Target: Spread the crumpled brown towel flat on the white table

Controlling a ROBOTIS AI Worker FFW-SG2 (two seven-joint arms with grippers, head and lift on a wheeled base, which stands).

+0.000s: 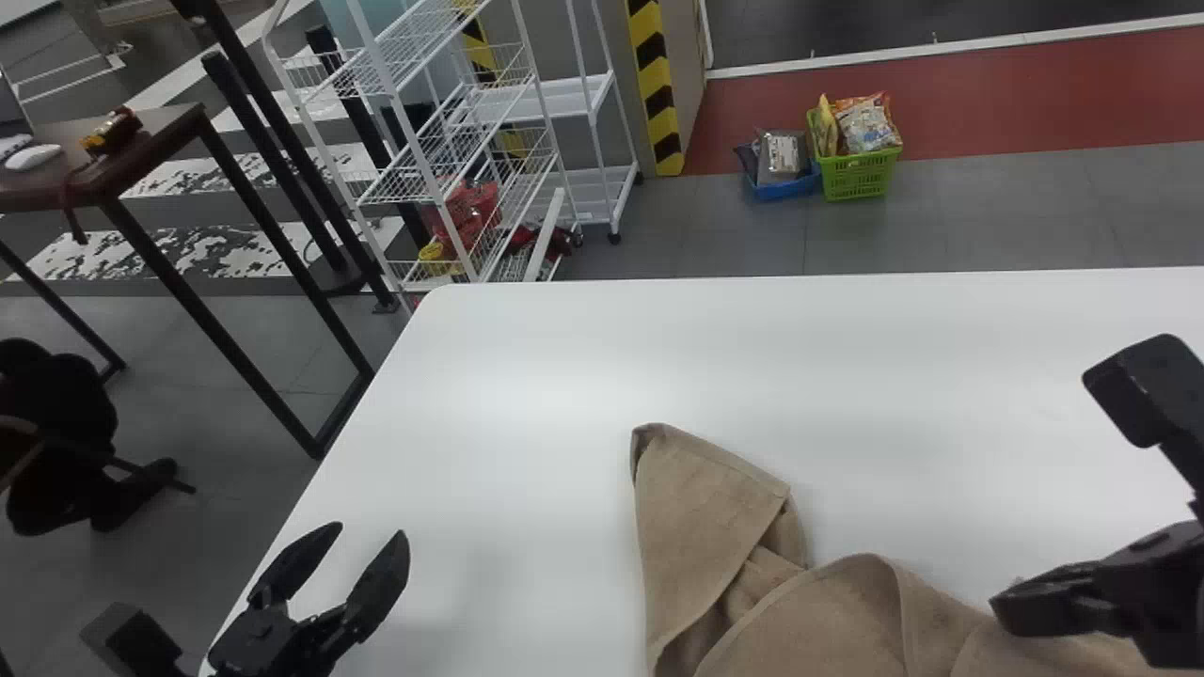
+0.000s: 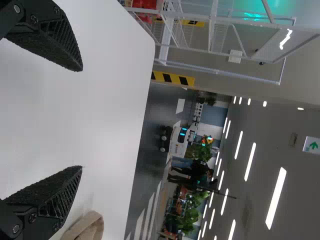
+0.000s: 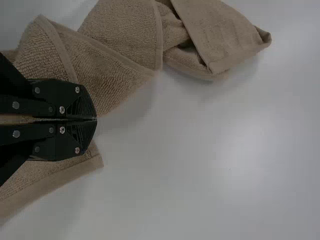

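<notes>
The brown towel [image 1: 715, 536] lies bunched and folded on the white table [image 1: 527, 376], with one folded end pointing away from the robot. At the right edge of the head view, my right gripper [image 1: 1025, 602] is low over the towel's right part. Seen from the right wrist, the towel [image 3: 120, 35] passes under my right gripper [image 3: 96, 119], whose fingers are pressed together; whether cloth is caught between them I cannot tell. My left gripper [image 1: 370, 534] stands open over the table, left of the towel. In the left wrist view, my left gripper [image 2: 82, 119] has nothing between its fingers, and a bit of towel [image 2: 87, 227] shows nearby.
The table's left edge [image 1: 350, 414] runs just beyond my left gripper. Past the far edge stand a white wire rack [image 1: 442, 141] and, on the floor, a green basket [image 1: 861, 174] and a blue one [image 1: 785, 188]. A dark-legged desk [image 1: 160, 150] is off to the left.
</notes>
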